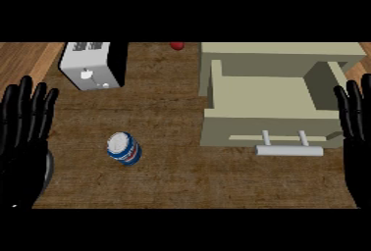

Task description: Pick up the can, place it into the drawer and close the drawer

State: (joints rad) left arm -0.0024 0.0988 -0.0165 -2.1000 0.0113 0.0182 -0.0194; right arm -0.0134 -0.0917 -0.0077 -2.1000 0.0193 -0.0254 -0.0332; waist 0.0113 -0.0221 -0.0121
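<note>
Two hands resting open, left hand (25, 132) and right hand (357, 122), fingers straight. Standing upright on desk (174, 98), can (124, 148). Sitting pulled open far right, drawer (272, 125).

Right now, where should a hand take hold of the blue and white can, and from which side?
Probably around the blue side wall of the can, which stands upright with bare counter around it. The left hand is open at the left edge and nearer, so coming from the left seems best.
</note>
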